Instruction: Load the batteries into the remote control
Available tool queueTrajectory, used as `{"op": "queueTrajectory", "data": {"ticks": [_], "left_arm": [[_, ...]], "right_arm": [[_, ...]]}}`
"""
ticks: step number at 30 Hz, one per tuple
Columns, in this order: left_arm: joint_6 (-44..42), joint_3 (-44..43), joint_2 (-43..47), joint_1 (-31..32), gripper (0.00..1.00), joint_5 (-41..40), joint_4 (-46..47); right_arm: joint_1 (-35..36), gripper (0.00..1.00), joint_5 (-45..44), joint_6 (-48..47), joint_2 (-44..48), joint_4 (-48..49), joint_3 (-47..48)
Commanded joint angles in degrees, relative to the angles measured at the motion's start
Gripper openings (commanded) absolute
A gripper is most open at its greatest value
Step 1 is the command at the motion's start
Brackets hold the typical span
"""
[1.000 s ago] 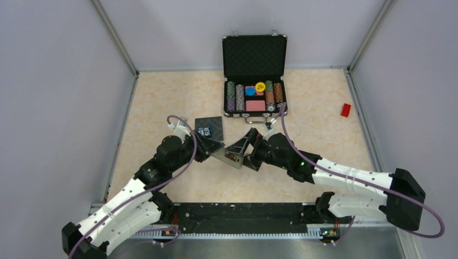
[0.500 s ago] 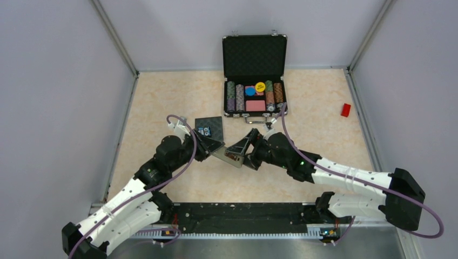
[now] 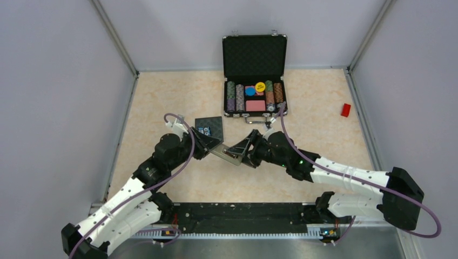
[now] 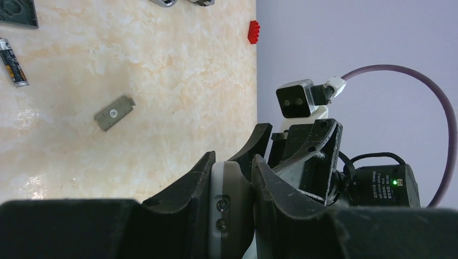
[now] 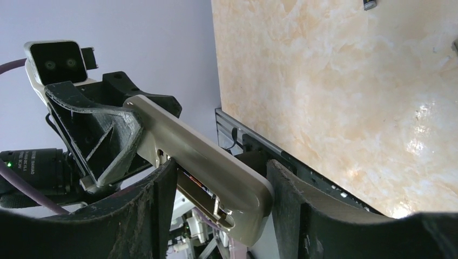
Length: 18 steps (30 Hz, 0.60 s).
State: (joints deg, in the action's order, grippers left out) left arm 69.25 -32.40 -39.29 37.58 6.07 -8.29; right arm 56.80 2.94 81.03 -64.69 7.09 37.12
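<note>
Right jaws narrower; one remote control

We see the right gripper narrowing around the remote, the remote carried a little toward 11 o'clock, the left gripper shifted with it, its purple cable nudged toward 10 o'clock

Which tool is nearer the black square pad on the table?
Left. The left tool is at the near corner of the black square pad, shut on the slim grey-beige remote control; the right tool is further right, around the remote's other end.
</note>
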Motion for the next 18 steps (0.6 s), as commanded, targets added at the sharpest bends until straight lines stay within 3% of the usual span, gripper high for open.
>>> {"op": "queueTrajectory", "data": {"ticks": [1, 5, 12, 18], "left_arm": [[1.8, -3.0, -0.5, 0.8, 0.00, 3.4, 1.0], [1.9, -3.4, -0.5, 0.8, 0.00, 3.4, 0.8], [-2.7, -3.5, 0.6, 0.8, 0.00, 2.2, 1.1], [-12.3, -4.9, 1.7, 0.8, 0.00, 7.3, 1.8]], "right_arm": [[0.4, 0.58, 2.4, -0.2, 1.1, 8.1, 0.7], [0.4, 0.63, 1.9, -1.2, 2.1, 7.5, 0.9], [-0.4, 0.86, 0.1, -6.9, 7.9, 0.8, 3.1], [-4.5, 0.91, 8.0, -21.1, 12.2, -2.8, 4.0]]}}
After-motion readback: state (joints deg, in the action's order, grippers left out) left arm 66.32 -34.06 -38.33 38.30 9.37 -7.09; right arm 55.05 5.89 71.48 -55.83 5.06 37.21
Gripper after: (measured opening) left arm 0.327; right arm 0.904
